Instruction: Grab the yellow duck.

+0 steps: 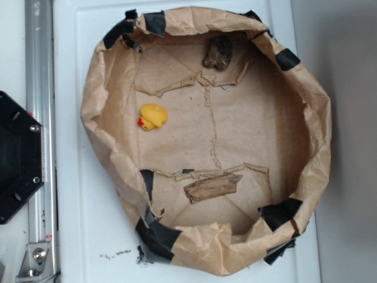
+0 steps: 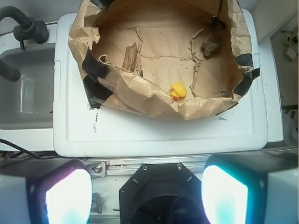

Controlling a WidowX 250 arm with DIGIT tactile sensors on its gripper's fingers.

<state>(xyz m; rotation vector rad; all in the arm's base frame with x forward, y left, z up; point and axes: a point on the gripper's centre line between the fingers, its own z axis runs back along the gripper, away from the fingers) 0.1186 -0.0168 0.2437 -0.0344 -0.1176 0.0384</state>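
Wrist view, nearest first: the gripper [image 2: 147, 196] sits at the bottom edge w/ its jaws spread wide, two bright blurred fingers [image 2: 67, 198] far apart, nothing between them. Just beyond them, a black hex-shaped mount [image 2: 161, 186] and a metal rail [image 2: 154, 163], then the white counter [image 2: 154, 133] w/ a few dark scuff marks.

Landmark = the brown paper bowl [image 2: 140, 95], a crumpled paper-lined container w/ black tape patches on its rim, sitting on the counter. Everything below is placed relative to it.

Contents, near to far in the wrist view:
- the yellow duck [image 2: 178, 90], inside the bowl, just behind its near wall, on the paper floor. Red-orange beak. Lies alone, touching neither other item. In the exterior view it [image 1: 153, 116] sits left-of-centre in the bowl, close to the left wall.
- a brown bark-like piece [image 2: 130, 57], inside, on the floor toward the bowl's left side in the wrist view, well apart from the duck. Exterior view: [image 1: 212, 187], near the bottom wall.
- a dark rock-like lump [image 2: 211, 44], inside, far right in the wrist view, against the wall. Exterior view: [image 1: 218, 52], at the top wall.

Outside the bowl, to its left in the wrist view: a grey sink-like basin [image 2: 28, 88] and a dark grey tap at the far corner.

The gripper is outside the bowl, well apart from the duck.
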